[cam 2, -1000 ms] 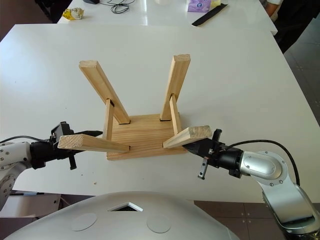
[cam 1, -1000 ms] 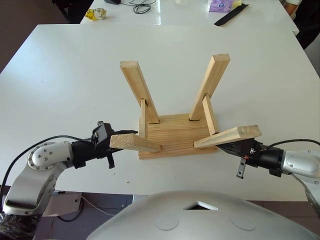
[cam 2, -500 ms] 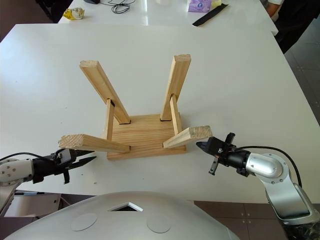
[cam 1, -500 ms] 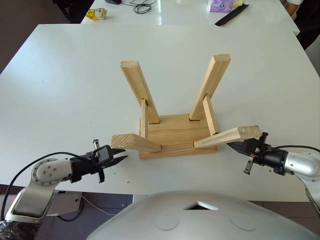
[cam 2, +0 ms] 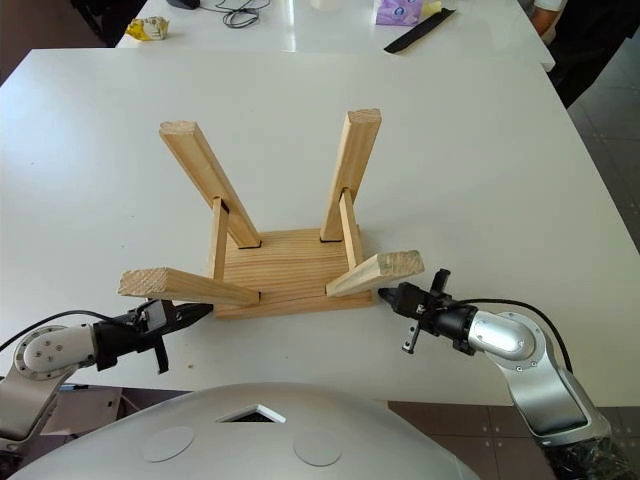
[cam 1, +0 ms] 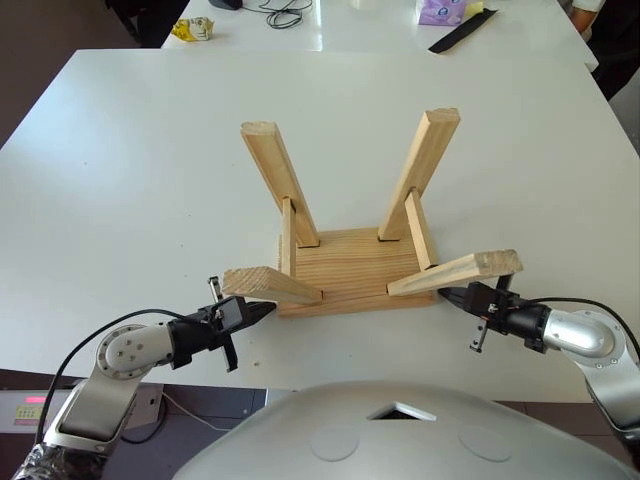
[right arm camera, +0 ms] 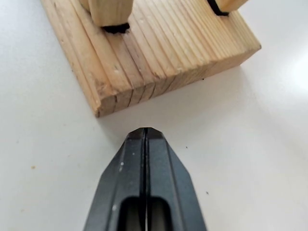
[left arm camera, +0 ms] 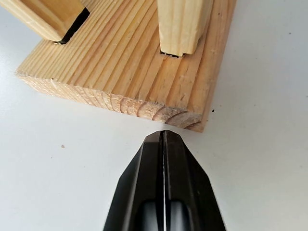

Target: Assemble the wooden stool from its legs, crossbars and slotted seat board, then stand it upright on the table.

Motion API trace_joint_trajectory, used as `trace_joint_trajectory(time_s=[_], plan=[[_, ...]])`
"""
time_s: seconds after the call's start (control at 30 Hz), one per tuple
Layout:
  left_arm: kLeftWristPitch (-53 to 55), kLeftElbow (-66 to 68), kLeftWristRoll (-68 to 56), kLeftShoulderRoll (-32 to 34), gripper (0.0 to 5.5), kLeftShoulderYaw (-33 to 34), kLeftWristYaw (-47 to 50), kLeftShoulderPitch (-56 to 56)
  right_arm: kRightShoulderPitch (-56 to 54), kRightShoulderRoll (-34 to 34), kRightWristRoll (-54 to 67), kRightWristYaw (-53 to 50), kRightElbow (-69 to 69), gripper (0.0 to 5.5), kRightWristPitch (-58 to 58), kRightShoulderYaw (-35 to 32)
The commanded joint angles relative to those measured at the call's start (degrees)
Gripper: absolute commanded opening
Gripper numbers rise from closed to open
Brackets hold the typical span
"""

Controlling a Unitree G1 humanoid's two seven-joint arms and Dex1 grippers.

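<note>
- Wooden stool (cam 1: 345, 265) lies upside down near the front edge of the white counter (cam 1: 120, 180). Its board (cam 2: 290, 270) is flat on the surface.
- All four legs sit in their slots and splay outward. The far left leg (cam 1: 278, 180) and far right leg (cam 1: 420, 170) rise away from me. The near left leg (cam 1: 265, 285) and near right leg (cam 1: 455, 272) lean out over the board's front corners.
- One thin crossbar (cam 1: 286, 235) stands between the two legs on the left side, and another (cam 1: 419, 228) between the two on the right.
- My left claw (cam 1: 265, 308) is pressed tight together and grips nothing. It is low over the counter under the near left leg, with its tip aimed at the board's front left corner. In the left wrist view (left arm camera: 163, 134) a strip of bare counter separates the tip from the wood, so the two are just apart.
- My right claw (cam 1: 447, 292) is likewise squeezed closed and empty, under the near right leg and pointing at the board's front right corner. The right wrist view (right arm camera: 145, 130) shows the tip just short of the corner, not touching it.
- Behind, a second counter (cam 1: 350, 35) carries a yellow wrapper (cam 1: 192, 27), a cable (cam 1: 283, 12), a purple box (cam 1: 441, 10) and a black strip (cam 1: 455, 30).
</note>
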Motion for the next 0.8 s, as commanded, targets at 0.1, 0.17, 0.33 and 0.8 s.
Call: trace_joint_trajectory(time_s=[0.1, 0.17, 0.33, 0.8], plan=[[4.02, -0.95, 1.54, -1.31, 0.02, -3.90, 1.28, -0.09, 0.37, 0.23, -0.56, -0.10, -1.76, 0.00, 0.88, 1.59], [4.80, -1.97, 1.07, -1.65, 0.02, -4.33, 1.70, 0.09, 0.28, 0.07, 0.20, 0.20, -3.00, 0.00, 1.59, 1.32], [7.96, -6.12, -3.41, -1.31, 0.02, -2.75, 0.94, 1.51, 0.94, -0.19, 3.19, 0.95, -8.29, 0.00, 5.04, -0.33], [20.31, -21.68, -15.44, 1.01, 0.02, 6.80, 0.24, 5.38, 2.42, -4.09, 12.91, 5.50, -23.70, 0.00, 15.87, -8.86]])
